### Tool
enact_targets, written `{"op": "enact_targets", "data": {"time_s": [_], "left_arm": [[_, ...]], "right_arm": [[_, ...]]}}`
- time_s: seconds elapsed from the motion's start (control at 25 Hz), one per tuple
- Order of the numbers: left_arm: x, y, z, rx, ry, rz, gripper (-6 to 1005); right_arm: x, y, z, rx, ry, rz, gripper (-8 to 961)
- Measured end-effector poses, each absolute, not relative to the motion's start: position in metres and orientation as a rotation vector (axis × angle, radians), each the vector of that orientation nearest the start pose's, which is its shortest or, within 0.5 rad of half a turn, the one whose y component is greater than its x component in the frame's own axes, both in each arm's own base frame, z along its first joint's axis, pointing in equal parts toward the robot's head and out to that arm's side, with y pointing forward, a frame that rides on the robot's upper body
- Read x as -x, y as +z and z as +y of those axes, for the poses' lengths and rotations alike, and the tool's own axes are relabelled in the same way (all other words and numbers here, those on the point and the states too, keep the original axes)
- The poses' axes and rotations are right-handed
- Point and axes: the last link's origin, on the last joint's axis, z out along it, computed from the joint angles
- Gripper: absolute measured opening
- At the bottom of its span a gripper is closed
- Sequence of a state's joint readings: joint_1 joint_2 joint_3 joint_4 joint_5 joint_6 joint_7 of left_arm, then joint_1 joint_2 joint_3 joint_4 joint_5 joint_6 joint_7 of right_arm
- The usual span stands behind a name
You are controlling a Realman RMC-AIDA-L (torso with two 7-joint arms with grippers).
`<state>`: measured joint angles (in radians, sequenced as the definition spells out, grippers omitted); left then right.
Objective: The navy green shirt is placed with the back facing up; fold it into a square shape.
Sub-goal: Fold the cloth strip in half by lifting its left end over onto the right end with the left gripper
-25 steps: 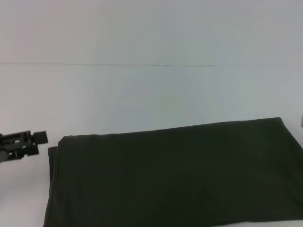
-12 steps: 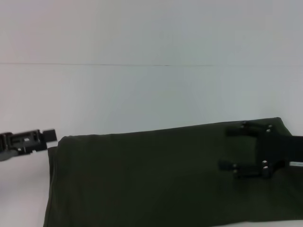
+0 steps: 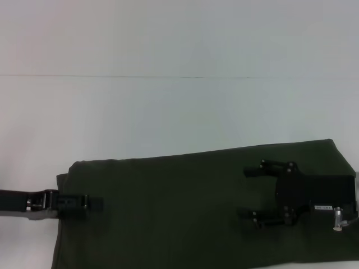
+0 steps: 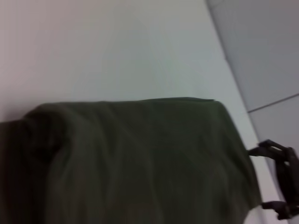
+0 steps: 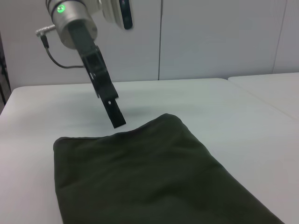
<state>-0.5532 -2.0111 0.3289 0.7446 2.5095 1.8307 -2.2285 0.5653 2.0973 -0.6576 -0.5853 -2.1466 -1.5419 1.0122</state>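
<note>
The table carries the shirt, folded into a long band across its near edge. The right gripper hovers above the band's right end, fingers spread. The left gripper sits at the left end; grip state cannot be determined.

The navy green shirt is soft, matt cloth, lightly creased. The desk looks smooth, pale and slightly sheeny. Both the left gripper and right gripper look like black matt plastic or metal.
</note>
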Motion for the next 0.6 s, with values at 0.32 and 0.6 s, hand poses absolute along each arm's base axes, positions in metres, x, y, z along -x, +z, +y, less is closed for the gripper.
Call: {"op": "enact_targets", "data": {"time_s": [0.32,0.6], "left_arm": [[0.328,0.044,0.3,2.223,-0.368,-2.032,849],[0.341,0.045,0.302,2.076,-0.329,-2.088,850]], "right_arm": [[-0.268,-0.026,0.32,2.845,0.525,0.179,918],[-0.269,-0.025,0.32,2.845,0.524,0.18,918]]}}
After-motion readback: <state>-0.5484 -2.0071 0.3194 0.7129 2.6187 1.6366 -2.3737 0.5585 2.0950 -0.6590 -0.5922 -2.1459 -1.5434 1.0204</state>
